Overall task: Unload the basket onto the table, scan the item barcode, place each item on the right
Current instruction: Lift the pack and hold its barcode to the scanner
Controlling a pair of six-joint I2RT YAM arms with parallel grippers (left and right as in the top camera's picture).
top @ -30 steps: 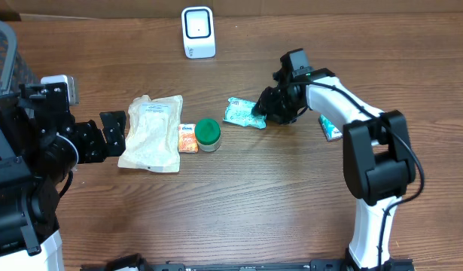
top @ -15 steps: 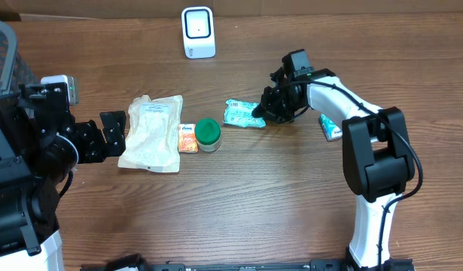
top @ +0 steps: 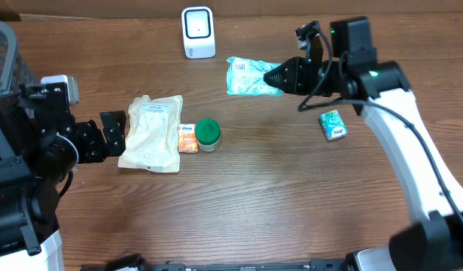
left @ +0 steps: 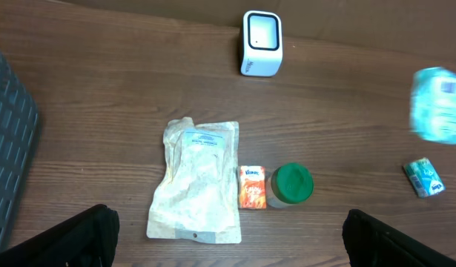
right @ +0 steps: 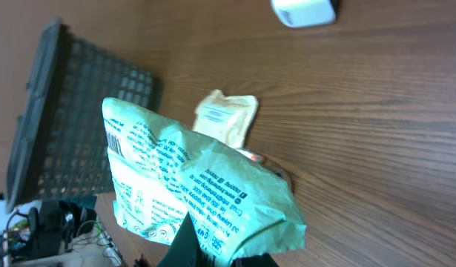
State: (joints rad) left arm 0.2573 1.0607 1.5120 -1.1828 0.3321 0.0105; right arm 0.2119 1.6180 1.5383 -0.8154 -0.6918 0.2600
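The wooden table (top: 254, 203) takes up nearly everything, with a dark mesh basket (top: 1, 53) at its far left edge. The right arm reaches in from the right side, and its right gripper (top: 275, 75) is clenched on one end of a crinkled teal packet (top: 250, 77), the item to be scanned. The packet is held up off the wood, just to the right of the white scanner (top: 198, 31) and apart from it. From the wrist view its printed side shows blue text, too small to read.

The left gripper (top: 114, 134) sits high at the left, fingers spread wide and grasping nothing, well above a pale flat pouch (top: 152, 132). Next to the pouch lies a small orange packet (top: 187, 138), touching a green-lidded jar (top: 208, 132). A small teal pack (top: 333, 125) lies alone under the right arm.
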